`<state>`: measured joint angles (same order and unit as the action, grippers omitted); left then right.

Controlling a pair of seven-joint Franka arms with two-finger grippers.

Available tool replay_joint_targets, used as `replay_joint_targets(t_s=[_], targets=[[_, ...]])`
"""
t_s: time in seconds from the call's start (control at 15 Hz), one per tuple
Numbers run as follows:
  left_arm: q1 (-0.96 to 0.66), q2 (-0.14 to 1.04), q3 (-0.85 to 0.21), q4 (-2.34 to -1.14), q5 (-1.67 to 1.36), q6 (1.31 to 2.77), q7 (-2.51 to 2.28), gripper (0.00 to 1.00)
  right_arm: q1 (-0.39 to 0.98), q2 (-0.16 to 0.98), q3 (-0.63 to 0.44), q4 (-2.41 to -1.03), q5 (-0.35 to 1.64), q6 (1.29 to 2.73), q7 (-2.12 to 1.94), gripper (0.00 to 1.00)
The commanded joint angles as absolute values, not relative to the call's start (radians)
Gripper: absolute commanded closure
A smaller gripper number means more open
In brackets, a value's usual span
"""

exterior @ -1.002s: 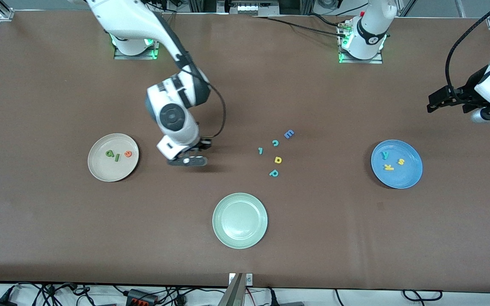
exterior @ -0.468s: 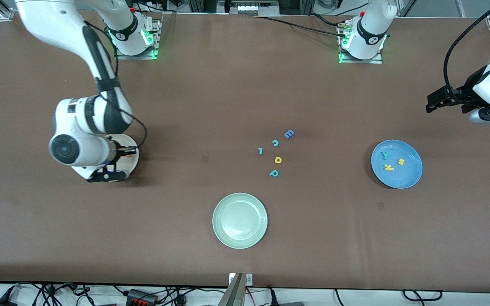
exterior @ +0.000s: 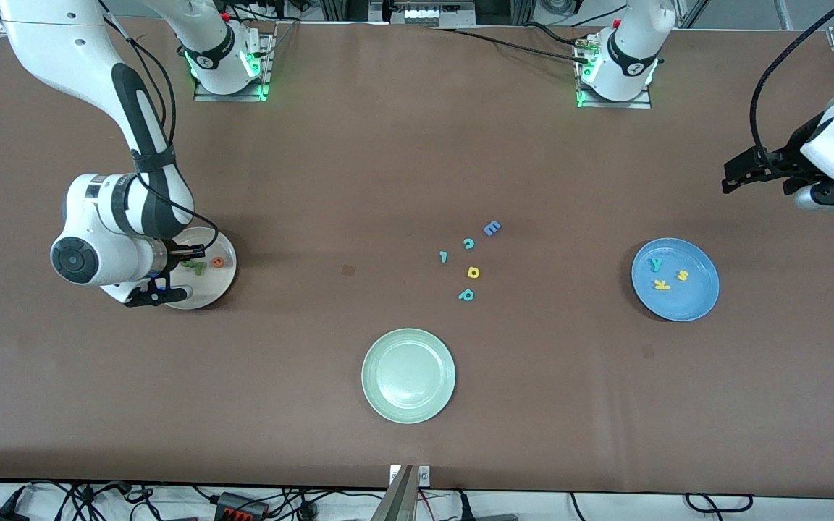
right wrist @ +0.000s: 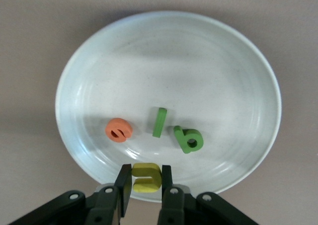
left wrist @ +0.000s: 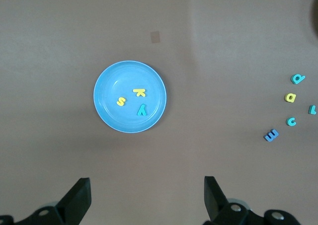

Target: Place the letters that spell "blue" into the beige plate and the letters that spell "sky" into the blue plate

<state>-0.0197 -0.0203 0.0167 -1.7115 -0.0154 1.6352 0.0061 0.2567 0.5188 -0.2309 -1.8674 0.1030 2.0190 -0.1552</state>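
My right gripper (right wrist: 146,178) hangs over the beige plate's (right wrist: 169,46) rim, shut on the yellow "u" (right wrist: 147,180). In the plate lie the orange "e" (right wrist: 119,130), the dark green "l" (right wrist: 159,121) and the green "b" (right wrist: 189,139). From the front, the right gripper (exterior: 163,278) covers part of the beige plate (exterior: 216,286). The blue plate (exterior: 677,304) holds the yellow "s" (exterior: 683,275), yellow "k" (exterior: 662,284) and teal "y" (exterior: 654,264). My left gripper (left wrist: 146,185) waits open and empty, up in the air at the left arm's end of the table.
A pale green plate (exterior: 408,375) sits nearest the front camera at mid-table. Loose letters lie between the plates: a blue "E" (exterior: 491,229), a teal "c" (exterior: 468,244), a small teal piece (exterior: 444,256), a yellow "d" (exterior: 473,272) and a teal "p" (exterior: 466,294).
My right arm has swung from the table's middle toward its own end and now hangs over the beige plate. The left arm has hardly moved.
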Motion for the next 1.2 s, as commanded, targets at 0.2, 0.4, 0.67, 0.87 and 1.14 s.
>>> replay_joint_targets(t_s=[0.2, 0.4, 0.67, 0.87, 1.14], targets=[[-0.020, 0.015, 0.015, -1.689, -0.051, 1.666, 0.009, 0.00, 0.236, 0.486, -0.215, -1.873, 0.103, 2.022, -0.143, 0.00], [-0.017, 0.015, 0.015, -1.689, -0.052, 1.664, 0.011, 0.00, 0.232, 0.445, -0.218, -1.794, 0.104, 1.927, -0.065, 0.00], [-0.014, 0.005, 0.015, -1.689, -0.087, 1.655, 0.029, 0.00, 0.224, 0.420, -0.265, -1.580, 0.106, 1.714, -0.023, 0.00], [0.011, 0.005, 0.029, -1.687, -0.116, 1.658, 0.086, 0.00, 0.224, 0.394, -0.313, -1.481, 0.107, 1.661, -0.040, 0.00], [0.031, 0.008, 0.031, -1.669, -0.109, 1.658, 0.089, 0.00, 0.225, 0.311, -0.325, -1.437, 0.100, 1.657, -0.040, 0.00]])
